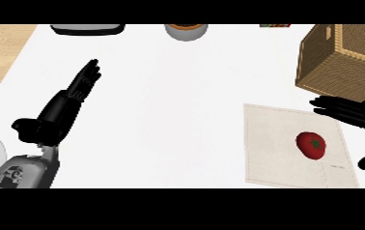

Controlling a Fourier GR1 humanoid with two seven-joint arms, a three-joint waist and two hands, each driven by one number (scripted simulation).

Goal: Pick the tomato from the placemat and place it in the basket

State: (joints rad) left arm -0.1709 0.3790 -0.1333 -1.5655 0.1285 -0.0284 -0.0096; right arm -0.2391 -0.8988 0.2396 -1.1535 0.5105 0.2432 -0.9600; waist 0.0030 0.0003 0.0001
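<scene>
Tomato [311, 145] lying on the beige placemat [285, 147] at the white table's [171, 108] right side, near the wicker basket [333, 60], with the right hand's [341, 110] straight fingers spread just above it and the left hand [68, 103] resting open at left

At three o'clock the right robot hand [341, 109] runs off the edge, only its dark fingers showing. The basket [333, 60] at two o'clock is cut off too. Along twelve o'clock, a dark tray [87, 29], a grey bowl [187, 31] and a small coloured item [274, 25] are clipped; what that item is cannot be told.
</scene>
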